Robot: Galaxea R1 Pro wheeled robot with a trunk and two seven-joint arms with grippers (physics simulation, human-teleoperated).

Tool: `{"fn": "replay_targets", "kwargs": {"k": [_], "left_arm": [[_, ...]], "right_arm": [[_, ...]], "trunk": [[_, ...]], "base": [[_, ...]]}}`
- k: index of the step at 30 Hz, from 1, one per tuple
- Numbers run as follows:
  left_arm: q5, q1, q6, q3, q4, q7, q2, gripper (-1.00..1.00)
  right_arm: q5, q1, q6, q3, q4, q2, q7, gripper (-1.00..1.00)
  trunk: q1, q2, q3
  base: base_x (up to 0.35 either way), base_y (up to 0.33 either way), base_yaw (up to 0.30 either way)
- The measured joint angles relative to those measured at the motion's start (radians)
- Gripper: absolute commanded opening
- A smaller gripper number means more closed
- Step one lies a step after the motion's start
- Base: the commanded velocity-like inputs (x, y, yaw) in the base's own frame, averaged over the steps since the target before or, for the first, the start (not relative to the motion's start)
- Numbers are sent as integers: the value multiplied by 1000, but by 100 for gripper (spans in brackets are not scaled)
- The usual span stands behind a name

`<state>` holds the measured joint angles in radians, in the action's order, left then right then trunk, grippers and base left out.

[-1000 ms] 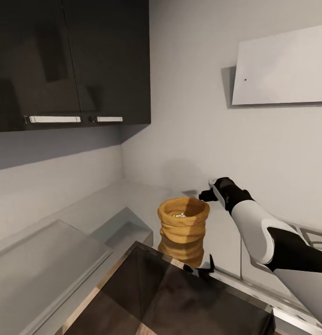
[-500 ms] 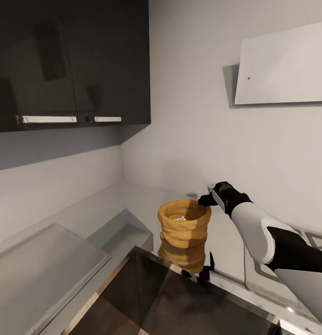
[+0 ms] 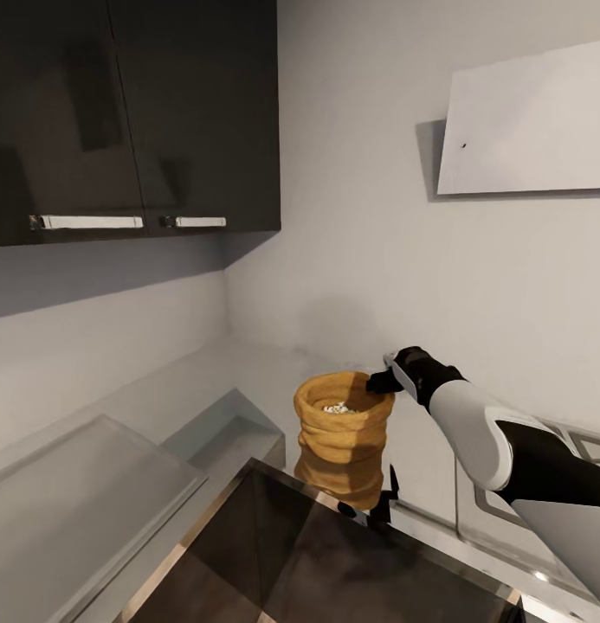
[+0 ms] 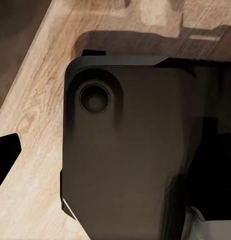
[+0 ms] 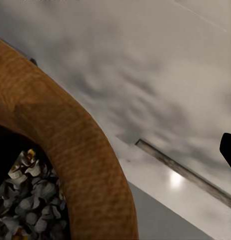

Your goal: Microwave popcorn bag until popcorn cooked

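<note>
The right gripper (image 3: 382, 382) hangs at the far rim of the popcorn bag (image 3: 343, 427); whether its fingers are spread or pressed together I cannot tell. The bag stands upright on the countertop (image 3: 204, 381), long axis vertical, mouth up. From the right wrist, pale kernels (image 5: 30, 200) lie inside its rolled rim (image 5: 70, 150). Dark wall cabinets (image 3: 126, 112) hang above.

Dark wall cabinets (image 3: 131, 117) and a pale wall panel (image 3: 525, 125).

Right arm (image 3: 499, 441) reaches from lower right toward frame centre, its dark gripper (image 3: 383, 382) pointing left.
</note>
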<state>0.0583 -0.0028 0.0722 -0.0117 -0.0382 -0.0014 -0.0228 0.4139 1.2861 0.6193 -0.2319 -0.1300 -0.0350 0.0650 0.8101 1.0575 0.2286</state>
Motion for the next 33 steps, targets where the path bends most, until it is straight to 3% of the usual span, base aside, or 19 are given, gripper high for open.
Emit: {"fn": "replay_targets", "kwargs": {"k": [12, 13, 22, 26, 31, 33], "left_arm": [[0, 0, 1, 0, 0, 0, 0, 100], [0, 0, 1, 0, 0, 0, 0, 100], [0, 0, 0, 0, 0, 0, 0, 100], [0, 0, 0, 0, 0, 0, 0, 100], [0, 0, 0, 0, 0, 0, 0, 100], [0, 0, 0, 0, 0, 0, 0, 100]], "right_arm": [[3, 0, 13, 4, -4, 3, 4, 100], [3, 0, 14, 5, -5, 3, 4, -100], [8, 0, 15, 24, -6, 5, 4, -100], [9, 0, 21, 12, -7, 27, 7, -100], [9, 0, 128, 4, -27, 29, 8, -100], [4, -1, 194, 3, -97, 28, 10, -100]], "trunk": [[0, 0, 0], [0, 0, 0], [0, 0, 0], [0, 0, 0], [0, 0, 0], [0, 0, 0]], "base": [[0, 0, 0], [0, 0, 0], [0, 0, 0], [0, 0, 0], [0, 0, 0], [0, 0, 0]]}}
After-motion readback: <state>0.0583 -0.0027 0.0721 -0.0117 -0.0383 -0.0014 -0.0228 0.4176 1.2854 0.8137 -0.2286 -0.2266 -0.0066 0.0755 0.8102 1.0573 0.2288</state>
